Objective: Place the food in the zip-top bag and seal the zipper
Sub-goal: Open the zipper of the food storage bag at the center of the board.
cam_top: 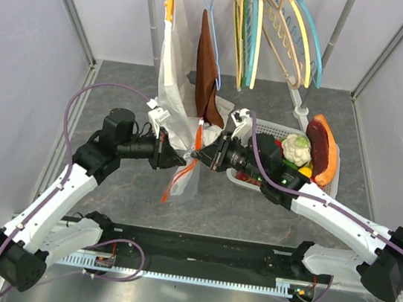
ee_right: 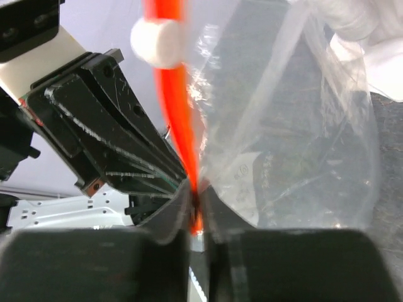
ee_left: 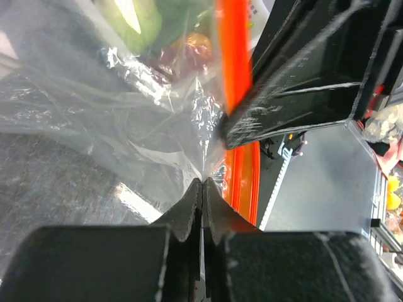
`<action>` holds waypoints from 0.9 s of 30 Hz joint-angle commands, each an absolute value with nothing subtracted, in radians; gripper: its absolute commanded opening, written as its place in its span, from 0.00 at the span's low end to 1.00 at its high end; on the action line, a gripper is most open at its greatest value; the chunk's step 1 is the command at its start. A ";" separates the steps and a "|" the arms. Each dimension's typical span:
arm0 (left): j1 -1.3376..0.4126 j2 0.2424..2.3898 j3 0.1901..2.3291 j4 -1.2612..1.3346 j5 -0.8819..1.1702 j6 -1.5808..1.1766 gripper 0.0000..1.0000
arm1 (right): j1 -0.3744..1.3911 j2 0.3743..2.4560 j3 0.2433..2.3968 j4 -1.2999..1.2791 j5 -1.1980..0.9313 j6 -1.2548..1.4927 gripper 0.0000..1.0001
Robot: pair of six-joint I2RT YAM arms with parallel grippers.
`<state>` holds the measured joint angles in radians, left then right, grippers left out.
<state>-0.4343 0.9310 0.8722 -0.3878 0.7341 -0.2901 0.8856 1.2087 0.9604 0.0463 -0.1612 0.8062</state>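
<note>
Pinching now: left gripper [ee_left: 203, 184] clamped tight on the clear bag [cam_top: 185, 182], right gripper [ee_right: 192, 196] nipped onto its orange zipper [ee_right: 178, 126]. Bag hangs between them. Right of the bag, food [cam_top: 297, 146] sits in a white basket [cam_top: 276, 125].

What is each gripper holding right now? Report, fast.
Left gripper: closed, pinching the zip-top bag by its clear film.
Right gripper: closed on the zipper.

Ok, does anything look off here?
The zip-top bag hangs crumpled, pinched between the left fingers and right fingers, its zipper running up-down rather than level. The cauliflower sits in the white basket, not bagged.
</note>
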 commanded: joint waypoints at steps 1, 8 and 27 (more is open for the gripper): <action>-0.396 0.899 0.870 -0.388 0.770 -0.316 0.02 | 0.871 1.157 0.940 0.066 -0.183 0.772 0.28; -0.390 0.907 0.867 -0.356 0.782 -0.348 0.02 | 0.870 1.135 0.911 0.080 -0.209 0.732 0.44; -0.292 0.888 0.838 -0.376 0.886 -0.354 0.02 | 0.821 1.149 0.920 0.016 -0.183 0.678 0.00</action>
